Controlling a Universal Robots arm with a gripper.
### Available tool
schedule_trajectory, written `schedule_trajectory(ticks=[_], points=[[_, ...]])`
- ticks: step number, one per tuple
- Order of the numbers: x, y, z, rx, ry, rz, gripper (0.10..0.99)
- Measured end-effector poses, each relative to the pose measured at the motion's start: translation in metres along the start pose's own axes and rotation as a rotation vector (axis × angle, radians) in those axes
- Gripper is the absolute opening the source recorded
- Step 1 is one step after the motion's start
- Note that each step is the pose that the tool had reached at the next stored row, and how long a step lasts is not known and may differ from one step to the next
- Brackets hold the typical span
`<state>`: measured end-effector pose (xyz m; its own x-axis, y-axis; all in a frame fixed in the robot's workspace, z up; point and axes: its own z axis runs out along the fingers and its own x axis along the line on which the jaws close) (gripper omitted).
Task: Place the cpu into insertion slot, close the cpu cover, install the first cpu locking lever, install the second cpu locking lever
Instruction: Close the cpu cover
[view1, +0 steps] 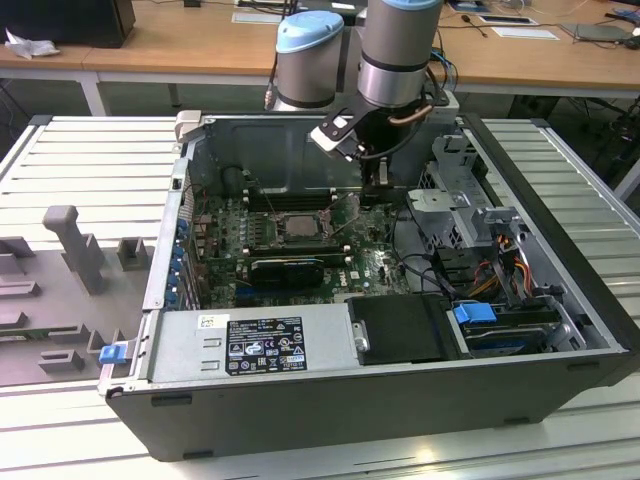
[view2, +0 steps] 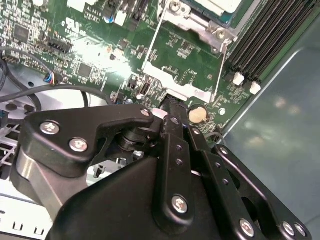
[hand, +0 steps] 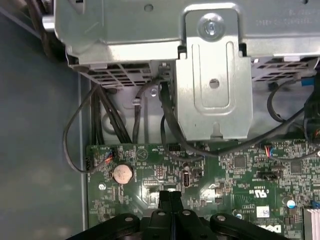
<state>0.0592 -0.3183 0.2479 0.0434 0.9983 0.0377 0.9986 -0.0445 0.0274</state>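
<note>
Bright even room light, shadowed case (view1: 300, 150) interior, glare on metal bracket (hand: 212, 95)

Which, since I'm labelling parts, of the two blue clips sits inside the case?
The exterior view's right clip, beside the drives; its left clip sits outside the case wall.

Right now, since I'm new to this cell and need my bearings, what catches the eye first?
The open computer case lying on its side on the slatted table, with the robot arm reaching into it. Its gripper hangs shut above the green motherboard, near a coin cell battery.
</note>
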Motion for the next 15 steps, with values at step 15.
schedule_trajectory(ticks=[15], points=[[-0.0006,-0.0129,-0.0004,0.0,0.0,0.0,0.106]])
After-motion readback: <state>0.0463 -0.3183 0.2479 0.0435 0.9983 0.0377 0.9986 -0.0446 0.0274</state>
